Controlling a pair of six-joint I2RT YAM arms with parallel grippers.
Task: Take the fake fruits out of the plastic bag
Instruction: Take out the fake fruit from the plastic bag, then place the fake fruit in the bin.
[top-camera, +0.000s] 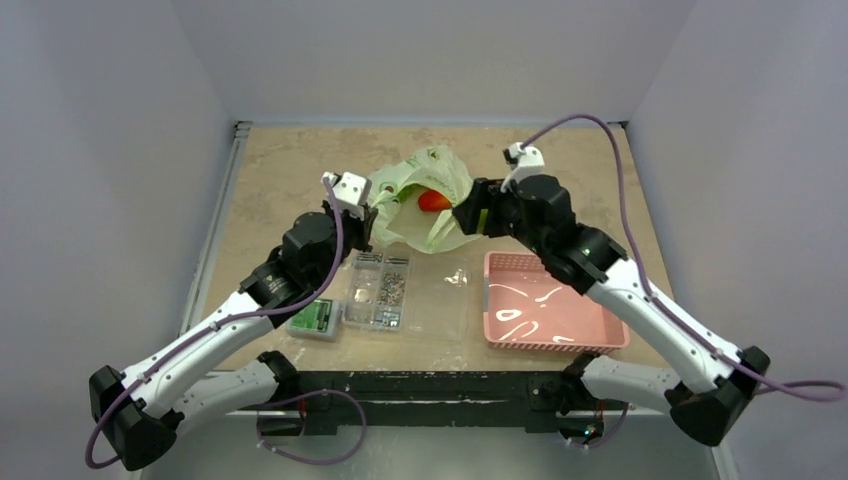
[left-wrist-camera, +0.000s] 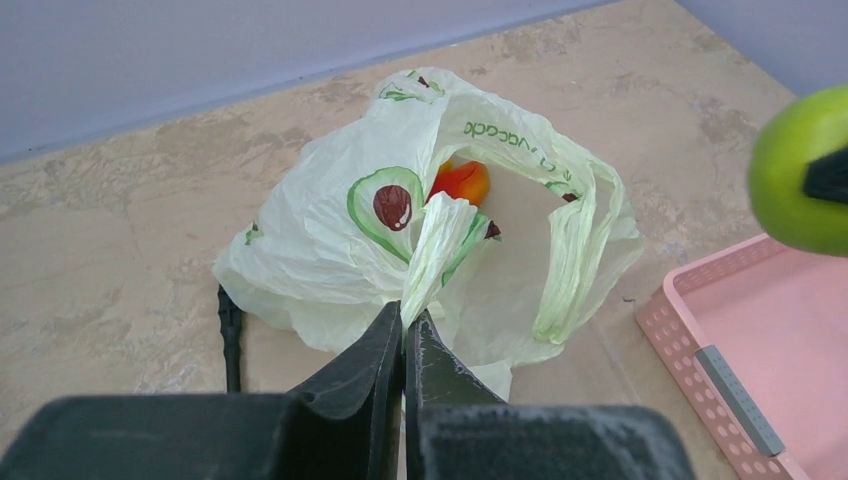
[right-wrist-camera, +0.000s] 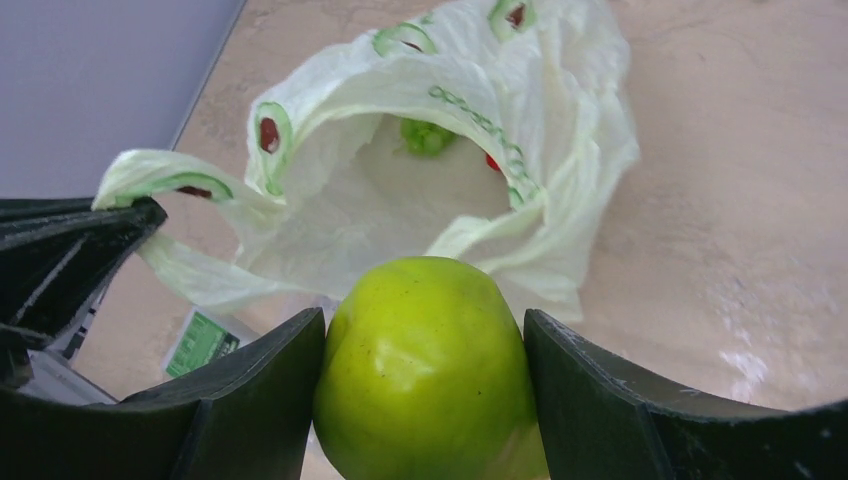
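Leftmost, the left arm stretches forward and inward from its base, elbow out past the bench's near left corner. The fingers of the left gripper (left-wrist-camera: 405, 315) are pressed together on a twisted loop handle (left-wrist-camera: 440, 240) of the plastic bag (top-camera: 430, 175), holding that handle up. Beside this arm's forearm sit a small green box (top-camera: 315, 318) and a clear compartmented box (top-camera: 380, 290).

The plastic bag lies crumpled at mid-bench toward the far side, its mouth gaping toward the right arm. A red-orange piece (top-camera: 432, 200) shows inside, and the right wrist view finds a green grape bunch (right-wrist-camera: 425, 135) deeper in.

The right arm reaches inward likewise, its wrist level with the bag's mouth. The right gripper (right-wrist-camera: 425, 330) clamps a glossy green fruit (right-wrist-camera: 425, 370) between its fingers, held in the air just outside the opening. Nearer and rightward, a pink basket (top-camera: 590, 325) rests on the bench under that forearm.
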